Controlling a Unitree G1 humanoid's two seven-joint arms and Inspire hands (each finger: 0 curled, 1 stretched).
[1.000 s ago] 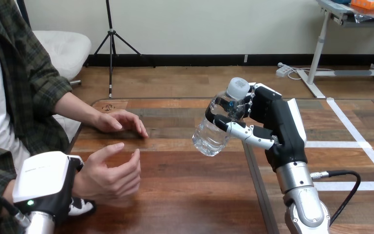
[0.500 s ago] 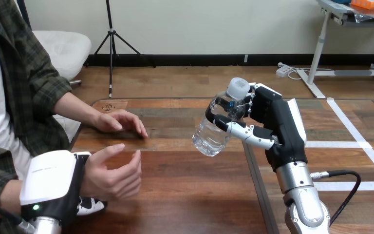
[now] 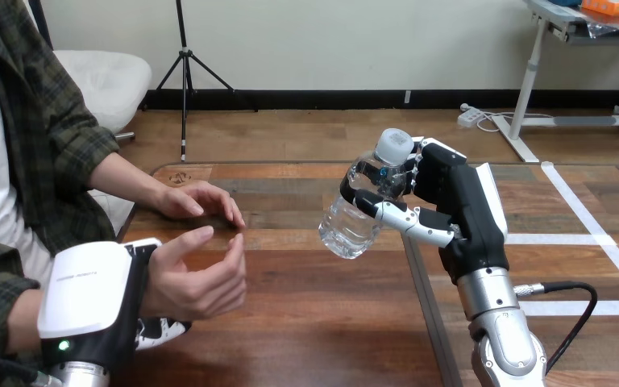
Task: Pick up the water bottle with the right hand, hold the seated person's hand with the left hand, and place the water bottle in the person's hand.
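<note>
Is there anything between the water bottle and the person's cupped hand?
Nothing: the head view shows only bare wooden table between the water bottle and the person's cupped hand.

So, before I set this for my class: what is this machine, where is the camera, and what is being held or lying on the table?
This is a humanoid robot at a wooden table. The camera sits on its head and looks forward and down, so the two machine arms coming up from the bottom edge are its own. Its right hand, black and white, has its fingers curled round a clear bottle, held tilted above the table. Its left hand is up against the back of the near hand of a person sitting at the left; whether it grips cannot be told. That near hand is raised, cupped and holds nothing. The person's far hand rests palm down on the table.
</note>
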